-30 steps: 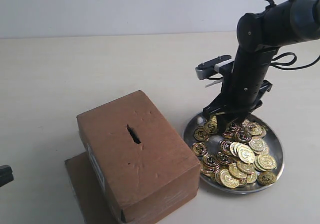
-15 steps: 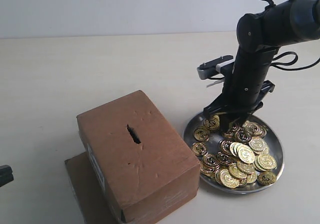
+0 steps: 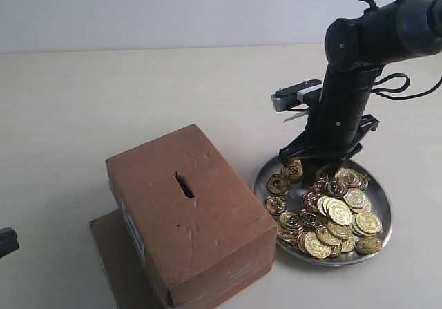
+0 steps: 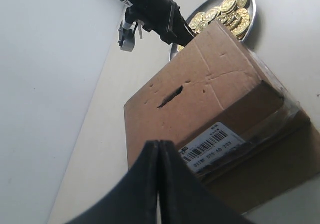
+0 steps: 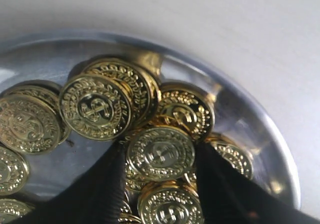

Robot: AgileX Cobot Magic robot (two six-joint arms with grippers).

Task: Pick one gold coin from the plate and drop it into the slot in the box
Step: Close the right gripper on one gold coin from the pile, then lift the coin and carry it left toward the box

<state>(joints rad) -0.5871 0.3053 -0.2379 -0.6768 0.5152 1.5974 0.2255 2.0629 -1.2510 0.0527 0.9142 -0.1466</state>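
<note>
The silver plate [image 3: 384, 220] holds a pile of gold coins [image 3: 338, 216] to the right of the brown box [image 3: 207, 233], whose slot [image 3: 184, 184] is a dark slit in its top. My right gripper [image 3: 314, 166] points down into the plate's far left part. In the right wrist view its two black fingers stand at opposite edges of one gold coin [image 5: 160, 153] lying over others, and the right gripper [image 5: 159, 159] is still part open around it just above the plate [image 5: 260, 134]. My left gripper [image 4: 159, 144] is shut and empty, raised in front of the box [image 4: 210, 88].
A flat brown cardboard sheet [image 3: 114, 254] lies under the box and sticks out at its left. The left gripper's tip [image 3: 5, 242] shows at the left edge of the exterior view. Pale table [image 3: 103, 101] surrounds everything.
The right arm has shifted slightly above the plate's far left part, its fingers staying among the coins. The box and the left gripper have not moved.
</note>
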